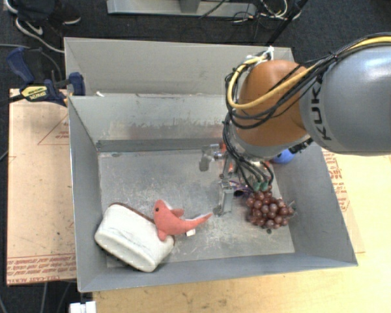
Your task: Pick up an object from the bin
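Arm is coming in over the right wall of the bin, with its orange cover and a bundle of cables hanging above the bin's floor, right of the middle. Below them the end effector is pointing down at the floor – its two metal fingers are standing apart, open, with nothing between them but bare grey metal.

In the bin's near left corner a white padded bundle is lying on its side, the biggest loose thing in the bin. A bunch of dark red grapes is resting on the floor towards the bin's right wall, just beside the cables. A pink toy fish is lying against the white bundle, its tail stretching out towards the middle of the bin – the tail tip is just beside the nearer finger, and whether the two are touching cannot be told. The end effector is hovering between fish tail and grapes, gripping neither. A small blue thing is peeking out from under the orange cover at the bin's right wall.
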Controlling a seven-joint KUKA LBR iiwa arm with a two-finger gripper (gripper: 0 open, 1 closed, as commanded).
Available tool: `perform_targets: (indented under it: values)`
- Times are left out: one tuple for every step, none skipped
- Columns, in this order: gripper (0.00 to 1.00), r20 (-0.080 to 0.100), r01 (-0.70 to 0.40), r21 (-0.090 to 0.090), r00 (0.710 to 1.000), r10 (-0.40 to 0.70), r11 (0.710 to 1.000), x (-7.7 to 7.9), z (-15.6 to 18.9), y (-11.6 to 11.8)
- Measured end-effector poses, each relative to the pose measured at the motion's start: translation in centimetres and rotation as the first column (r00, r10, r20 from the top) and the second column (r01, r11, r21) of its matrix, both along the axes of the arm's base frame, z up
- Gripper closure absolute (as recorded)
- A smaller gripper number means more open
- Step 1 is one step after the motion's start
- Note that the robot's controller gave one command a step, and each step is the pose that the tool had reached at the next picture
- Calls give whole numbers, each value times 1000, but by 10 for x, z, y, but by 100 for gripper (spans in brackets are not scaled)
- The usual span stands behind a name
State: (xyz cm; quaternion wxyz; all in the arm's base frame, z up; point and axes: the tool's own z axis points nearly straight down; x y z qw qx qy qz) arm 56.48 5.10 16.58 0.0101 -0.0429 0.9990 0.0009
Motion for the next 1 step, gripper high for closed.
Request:
perform_targets:
  values:
    - [0, -28, -47, -1, 998, 47, 999, -17, -59, 42]
